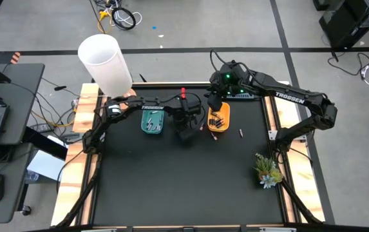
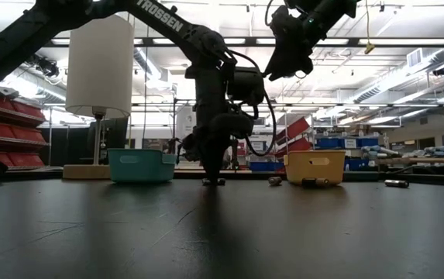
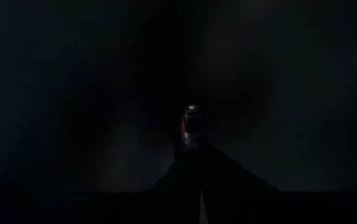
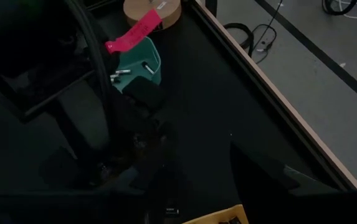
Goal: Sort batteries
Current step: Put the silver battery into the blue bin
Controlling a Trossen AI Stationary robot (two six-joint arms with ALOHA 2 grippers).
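Battery clamped in left claw on counter; next, lift toward teal tray beside claw.

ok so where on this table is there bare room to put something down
The near half of the black mat is bare, bordered by the small plant on the right. The far strip is crowded: teal tray, left claw down on a battery, yellow tray under the right claw, and a loose battery.
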